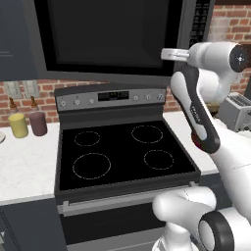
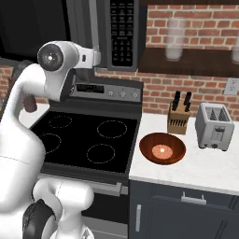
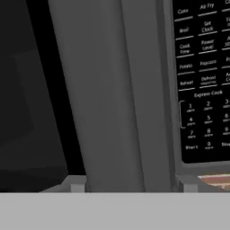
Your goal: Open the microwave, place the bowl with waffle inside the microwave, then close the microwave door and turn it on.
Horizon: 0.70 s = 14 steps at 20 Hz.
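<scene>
**Microwave door shut, hand close at its handle side**

The microwave [image 1: 117,39] hangs above the stove [image 1: 122,152], and you see its door [image 1: 105,34] closed, with the black window facing you. Your hand is raised to the right part of the door, near the keypad [image 2: 122,32]. In the hand view the camera looks straight at the grey door frame [image 3: 112,90] from very near; the window [image 3: 27,90] is on the left and the keypad [image 3: 204,81] on the right. You cannot tell how far the fingers are apart or if they hold anything, because the tips are not clear in any view.

The bowl [image 2: 162,148] stands on the counter [image 2: 205,165] right of the stove, well apart from the hand and much lower. The waffle [image 2: 162,150] lies in its middle. Behind the bowl you see a knife block [image 2: 179,116], and a toaster [image 2: 214,126] is beside it. On the left counter stand two bottles [image 1: 28,120].
</scene>
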Tool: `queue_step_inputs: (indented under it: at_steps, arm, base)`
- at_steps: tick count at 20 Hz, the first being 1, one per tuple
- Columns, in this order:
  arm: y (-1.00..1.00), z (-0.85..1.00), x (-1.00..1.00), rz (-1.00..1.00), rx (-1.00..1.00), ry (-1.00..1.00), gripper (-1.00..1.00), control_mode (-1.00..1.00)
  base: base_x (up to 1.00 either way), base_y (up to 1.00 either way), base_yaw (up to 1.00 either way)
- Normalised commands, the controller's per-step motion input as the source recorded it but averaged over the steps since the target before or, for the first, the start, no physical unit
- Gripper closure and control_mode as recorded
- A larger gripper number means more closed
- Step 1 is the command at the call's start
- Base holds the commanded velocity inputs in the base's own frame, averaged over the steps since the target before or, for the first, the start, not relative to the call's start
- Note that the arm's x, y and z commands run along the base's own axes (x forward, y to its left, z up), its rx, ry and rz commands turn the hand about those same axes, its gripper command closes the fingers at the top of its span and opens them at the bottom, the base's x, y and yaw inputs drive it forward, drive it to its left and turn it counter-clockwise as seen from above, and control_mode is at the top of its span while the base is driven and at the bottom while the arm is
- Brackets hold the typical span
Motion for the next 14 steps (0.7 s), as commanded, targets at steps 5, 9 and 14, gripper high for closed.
queue_step_inputs:
  at_steps: [5, 9, 14]
  arm:
    - [0.96, 0.0, -1.0, 0.11, 0.03, 0.11, -1.0, -1.0]
    - [0.17, 0.07, -1.0, 0.1, 0.11, 0.04, -1.0, -1.0]
    - [-0.87, 0.0, -1.0, 0.14, 0.42, 0.0, -1.0, -1.0]
  base:
    - [0.0, 0.0, 0.0]
    - [0.0, 0.0, 0.0]
    - [0.0, 0.0, 0.0]
